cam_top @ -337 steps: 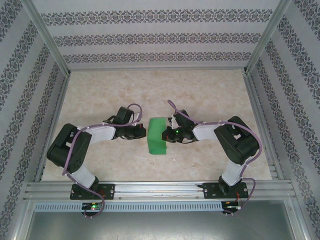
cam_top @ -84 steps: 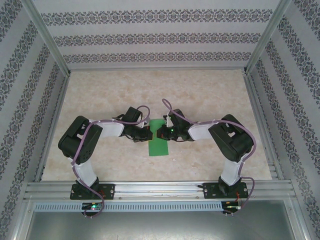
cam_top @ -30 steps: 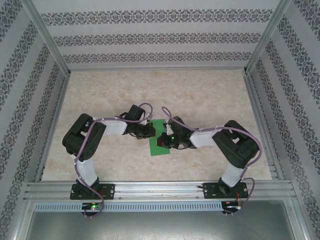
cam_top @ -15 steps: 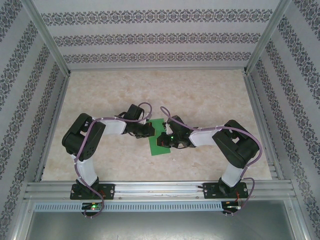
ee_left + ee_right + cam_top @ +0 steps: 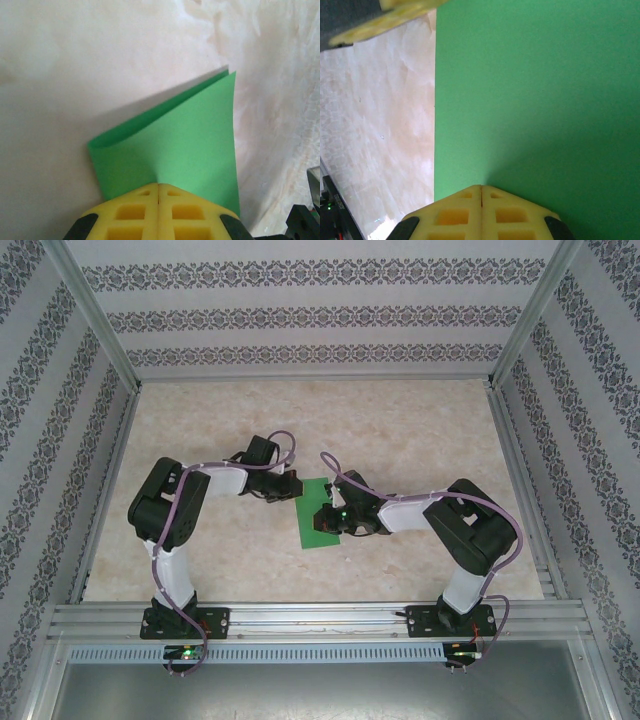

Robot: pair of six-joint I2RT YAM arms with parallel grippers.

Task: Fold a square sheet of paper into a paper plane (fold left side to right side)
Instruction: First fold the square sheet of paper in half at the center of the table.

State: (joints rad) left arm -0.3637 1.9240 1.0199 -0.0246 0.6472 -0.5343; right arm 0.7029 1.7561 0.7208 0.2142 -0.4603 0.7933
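One green sheet [image 5: 311,537] lay at the middle of the table [image 5: 400,430], between two pincers. The left-to-right fold looked made but not pressed flat (its folded edge bulged open in the left wrist view), so the plane's later folds all seemed left to do. The left pincer [image 5: 159,186] and right pincer [image 5: 481,188] each had pads pressed together, tips on the sheet.

The left arm [image 5: 215,481] and right arm [image 5: 408,510] pair black joints with white links and looping purple cables [image 5: 287,447]. The left hand [image 5: 158,187] and right hand [image 5: 481,189] have yellow, square-recessed fingers [image 5: 131,215].
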